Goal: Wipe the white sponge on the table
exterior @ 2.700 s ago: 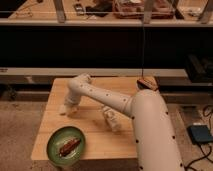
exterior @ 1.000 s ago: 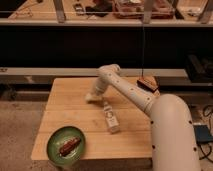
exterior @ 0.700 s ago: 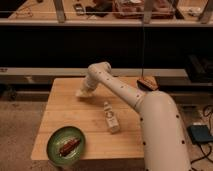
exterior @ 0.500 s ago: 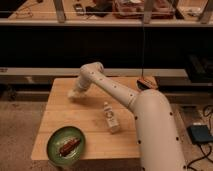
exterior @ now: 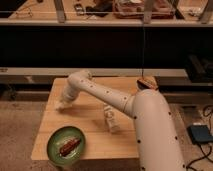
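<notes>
My gripper (exterior: 63, 104) is down on the left part of the light-wood table (exterior: 90, 145), near its left edge. A small off-white pad, the white sponge (exterior: 60, 106), shows at the gripper's tip and rests against the table top. The gripper is shut on it. The arm reaches in from the lower right, over the middle of the table, and bends at its elbow (exterior: 80, 80) above the gripper.
A white labelled bottle (exterior: 110, 119) lies near the table's middle. A green plate (exterior: 56, 150) with a brown item on it sits at the front left. A small brown object (exterior: 146, 82) lies at the far right corner. Dark shelving stands behind.
The gripper swept with the sponge from the table's middle back to the left edge, and the elbow swung left. The bottle and the plate have not moved.
</notes>
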Motion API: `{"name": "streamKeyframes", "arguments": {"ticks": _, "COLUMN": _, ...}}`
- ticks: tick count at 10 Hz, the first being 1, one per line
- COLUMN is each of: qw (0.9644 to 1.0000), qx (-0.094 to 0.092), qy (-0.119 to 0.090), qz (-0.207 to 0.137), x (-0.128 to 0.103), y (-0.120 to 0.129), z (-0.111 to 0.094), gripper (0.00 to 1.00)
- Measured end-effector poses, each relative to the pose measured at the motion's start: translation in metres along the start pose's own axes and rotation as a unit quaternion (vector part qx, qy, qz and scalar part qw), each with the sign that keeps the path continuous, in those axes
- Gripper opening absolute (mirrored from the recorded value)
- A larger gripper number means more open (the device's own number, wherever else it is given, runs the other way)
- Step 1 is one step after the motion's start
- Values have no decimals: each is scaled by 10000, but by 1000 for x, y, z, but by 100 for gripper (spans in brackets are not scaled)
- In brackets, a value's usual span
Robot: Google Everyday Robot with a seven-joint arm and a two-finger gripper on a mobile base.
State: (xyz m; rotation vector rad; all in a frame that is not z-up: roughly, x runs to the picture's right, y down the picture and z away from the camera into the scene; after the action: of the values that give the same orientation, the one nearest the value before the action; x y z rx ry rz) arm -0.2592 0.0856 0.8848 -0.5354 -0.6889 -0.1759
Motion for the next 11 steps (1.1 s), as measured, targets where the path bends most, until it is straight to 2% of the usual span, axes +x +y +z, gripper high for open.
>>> {"name": "streamKeyframes", "arguments": {"ticks": 1, "qw": 10000, "qx": -47, "qy": -68, "qz": -37, "x": 0, "y": 16, "z": -5, "gripper": 18}}
{"name": "streamKeyframes", "arguments": {"ticks": 3, "qw": 9999, "qx": -101, "qy": -92, "qz": -14, "x": 20, "y": 50, "z": -26, "gripper": 18}}
{"name": "streamKeyframes", "arguments": {"ticks": 6, "qw": 9994, "qx": -320, "qy": 48, "qz": 106, "x": 59, "y": 102, "z": -46, "gripper": 18}}
{"name": "streamKeyframes", "arguments": {"ticks": 7, "qw": 9992, "qx": -308, "qy": 145, "qz": 220, "x": 74, "y": 108, "z": -53, "gripper": 18}}
{"name": "streamKeyframes", "arguments": {"ticks": 9, "qw": 9963, "qx": 23, "qy": 450, "qz": 727, "x": 121, "y": 97, "z": -78, "gripper": 18}}
{"name": "streamKeyframes", "arguments": {"ticks": 11, "qw": 9919, "qx": 331, "qy": 632, "qz": 1051, "x": 150, "y": 75, "z": -94, "gripper": 18}}
